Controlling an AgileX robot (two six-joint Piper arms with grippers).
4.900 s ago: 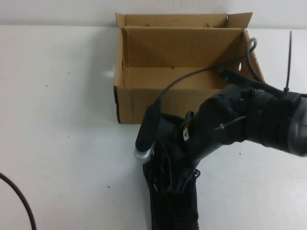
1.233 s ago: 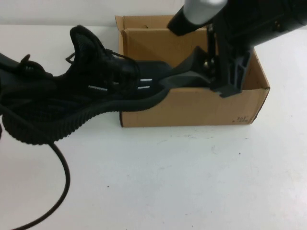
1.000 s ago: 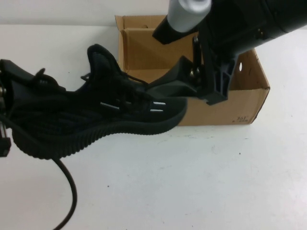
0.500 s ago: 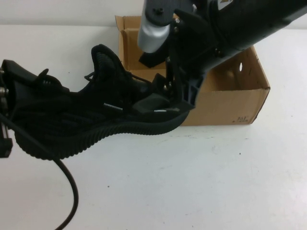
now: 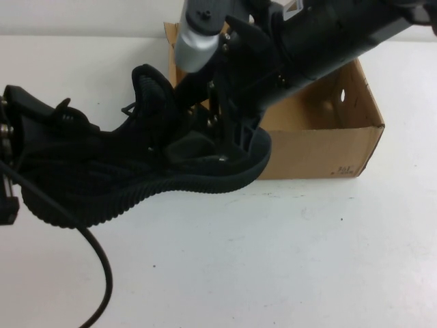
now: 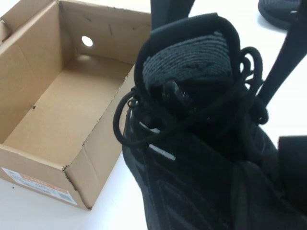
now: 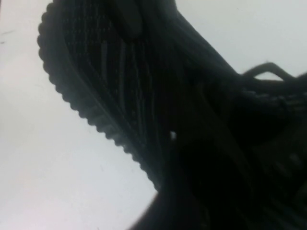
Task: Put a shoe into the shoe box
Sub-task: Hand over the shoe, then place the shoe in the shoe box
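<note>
Reaching down from over the shoe box point(image 5: 321, 147), the right gripper point(image 5: 229, 140) is straddling the shoe's point(image 5: 116, 178) toe, jaws wide. Left gripper point(image 5: 10, 147), clamped on the heel, is holding it up, left of the empty box.

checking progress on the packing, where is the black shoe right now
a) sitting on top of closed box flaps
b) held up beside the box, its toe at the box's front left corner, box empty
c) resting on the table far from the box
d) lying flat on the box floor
b: the shoe is held up by the left gripper while the right gripper straddles its toe; the shoe box floor is bare.
</note>
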